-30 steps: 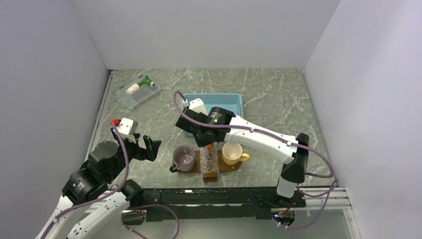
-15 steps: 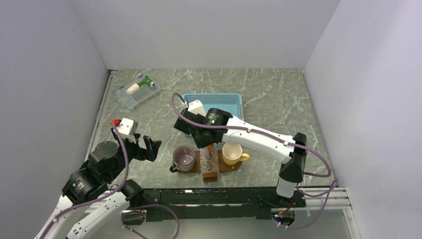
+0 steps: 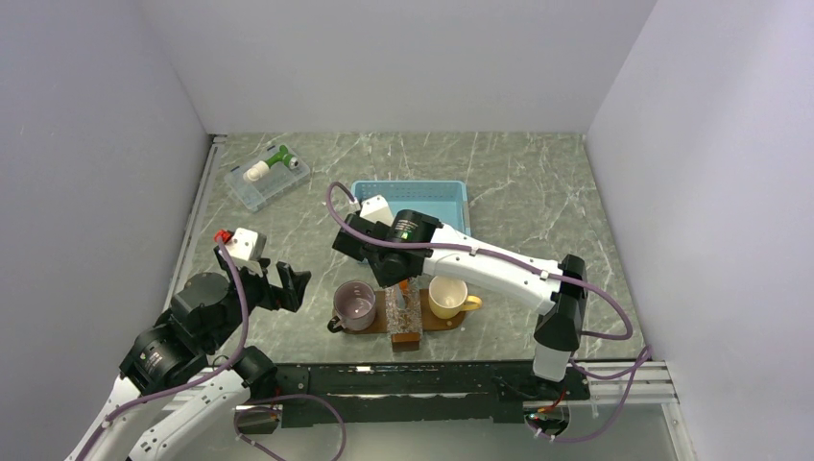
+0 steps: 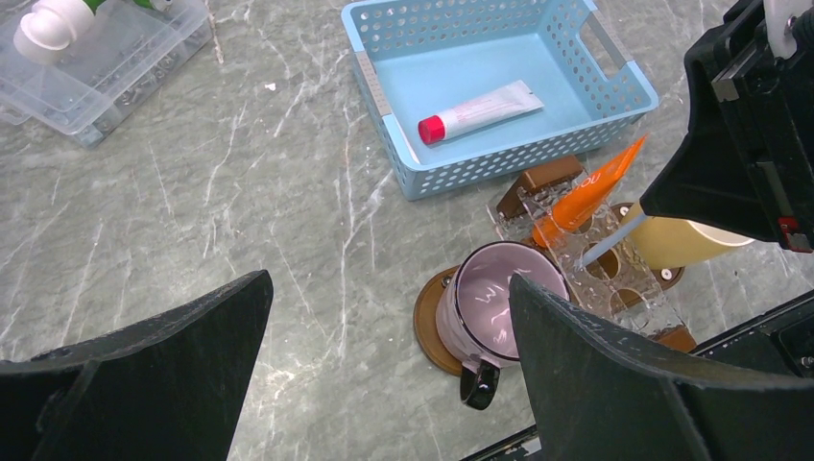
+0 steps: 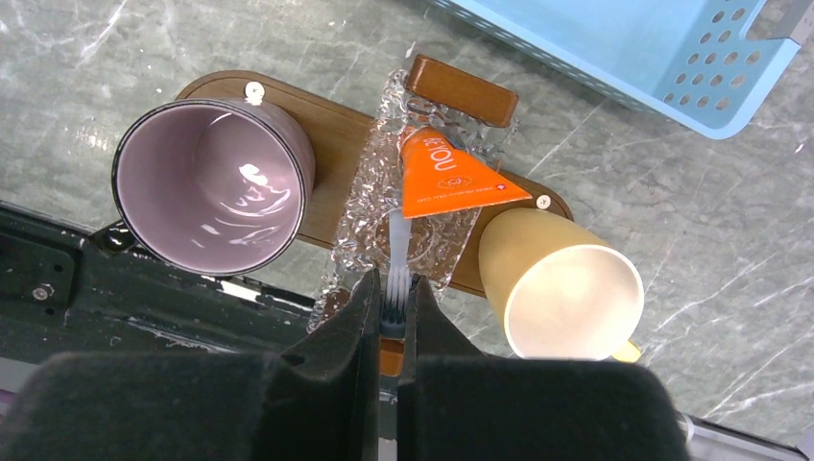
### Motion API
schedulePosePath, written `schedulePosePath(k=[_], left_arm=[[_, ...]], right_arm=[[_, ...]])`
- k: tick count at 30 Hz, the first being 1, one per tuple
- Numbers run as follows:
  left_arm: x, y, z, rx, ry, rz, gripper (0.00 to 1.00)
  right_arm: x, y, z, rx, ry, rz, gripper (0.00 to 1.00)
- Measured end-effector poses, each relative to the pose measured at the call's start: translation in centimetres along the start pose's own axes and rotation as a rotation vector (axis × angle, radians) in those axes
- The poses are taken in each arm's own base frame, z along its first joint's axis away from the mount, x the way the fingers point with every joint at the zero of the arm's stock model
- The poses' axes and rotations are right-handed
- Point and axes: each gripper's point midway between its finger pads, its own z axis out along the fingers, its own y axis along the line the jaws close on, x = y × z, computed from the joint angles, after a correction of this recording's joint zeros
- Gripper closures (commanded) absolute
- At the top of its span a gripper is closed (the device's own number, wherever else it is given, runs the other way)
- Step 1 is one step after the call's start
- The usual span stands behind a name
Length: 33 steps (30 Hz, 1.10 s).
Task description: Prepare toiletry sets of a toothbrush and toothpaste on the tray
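Over the last second the right arm's wrist has drifted slightly toward the left of the overhead view, while the left arm has not moved. The right gripper (image 5: 392, 288) is clamped on the toothbrush (image 5: 395, 245). Its pale shaft runs down into the clear holder (image 5: 370, 206) that stands across the tray (image 5: 331, 130) in the middle of the wrist view, between the purple mug (image 5: 213, 187) and the yellow mug (image 5: 562, 293). The toothpaste (image 5: 451, 178) already stands in that holder, just beside the brush. Whether the brush's lower end is seated in a slot is hard to tell through the rippled plastic. The small shift reads as lining up the brush, so this set seems nearly done, with only the release left. The left gripper (image 4: 389, 277) has its jaws wide apart and empty at the lower left of the overhead view
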Motion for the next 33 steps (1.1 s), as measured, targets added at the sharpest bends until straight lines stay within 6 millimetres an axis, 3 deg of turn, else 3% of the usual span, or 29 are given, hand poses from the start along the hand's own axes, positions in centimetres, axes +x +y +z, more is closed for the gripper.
schedulePosePath(k=[15,24,33], left_arm=[[0.14,0.05,-0.02,-0.002,0.005,0.002,0.01],[0.12,0.04,-0.02,-0.002,0.005,0.002,0.01],[0.14,0.02,-0.02,0.000,0.006,0.002,0.01]], right_arm=[[-0.10,-0.05,0.21,0.007,-0.008,0.003,1.00],[-0.11,-0.08,0.23,0.011,-0.009,0.009,0.73],[0.25,0.12,0.93,0.024,0.007,-0.004,0.66]])
